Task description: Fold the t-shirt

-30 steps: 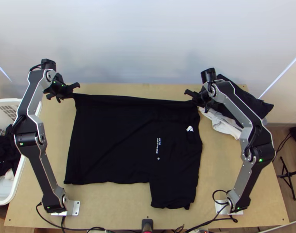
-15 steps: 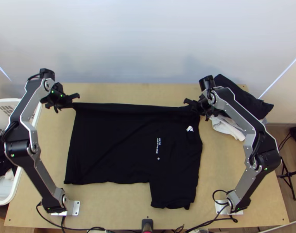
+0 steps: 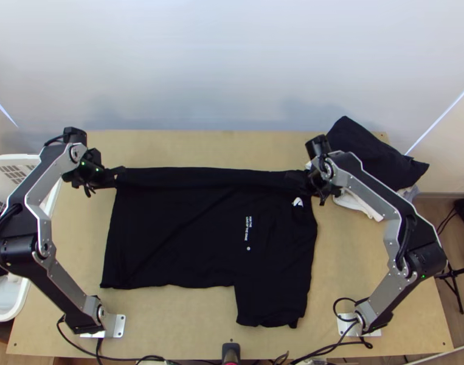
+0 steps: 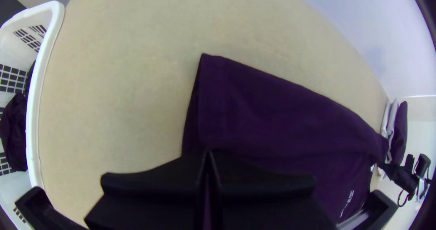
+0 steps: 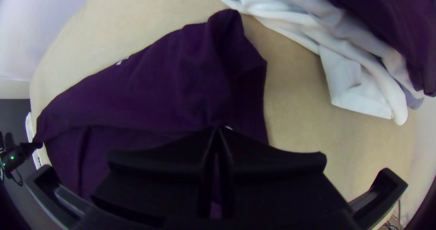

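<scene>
Left gripper (image 3: 115, 176) and right gripper (image 3: 306, 178), each pressed together on the black t-shirt (image 3: 189, 237) along its far edge.
The shirt lies between the two grippers and spreads toward the table's (image 3: 171, 319) near edge, one sleeve (image 3: 269, 307) flat at the near side; a strip of cloth along the far edge is folded over, its ends pinched at the two corners. Small white lettering (image 3: 248, 229) runs in lines across the chest, with a white mark (image 3: 297, 202) near the right gripper.
</scene>
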